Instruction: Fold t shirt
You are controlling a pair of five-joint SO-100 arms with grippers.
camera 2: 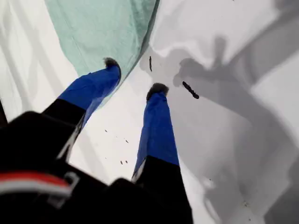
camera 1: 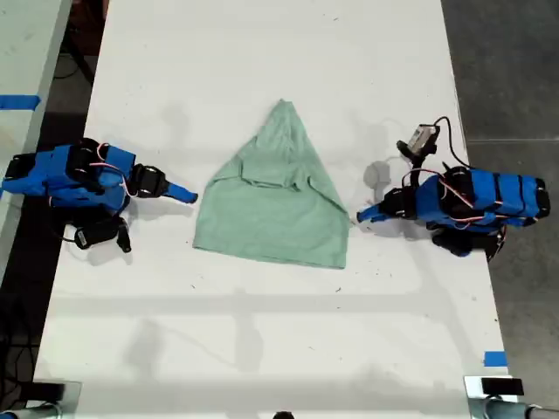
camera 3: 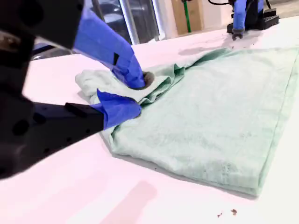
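The white table [camera 1: 262,52] gives a bare, flat bed for folding, and the t shirt [camera 1: 275,205] lies in the middle of it, between the two arms. It is already partly gathered. Its far end narrows to a point, layers overlap across the middle, and the near hem lies broad and fairly straight. I judge the fold is under way but not finished.

The arms lie low, one at either side of the cloth, so each can reach its own edge.

My first gripper [camera 1: 365,214] is on the exterior view's right, at the shirt's near right corner. Its jaws stand apart and hold nothing, and in its own wrist view one fingertip overlaps the hem while the other is over bare table. That stance probably lets it slide under the edge or pin it.

My second gripper [camera 3: 133,95] is on the exterior view's left, at a bunched fold [camera 3: 156,84] on the shirt's left edge. One finger hovers by the crumpled cloth and the other sits lower, beside it. The jaws do not pinch the cloth. The bunching is probably where the layer would be lifted to carry it across.
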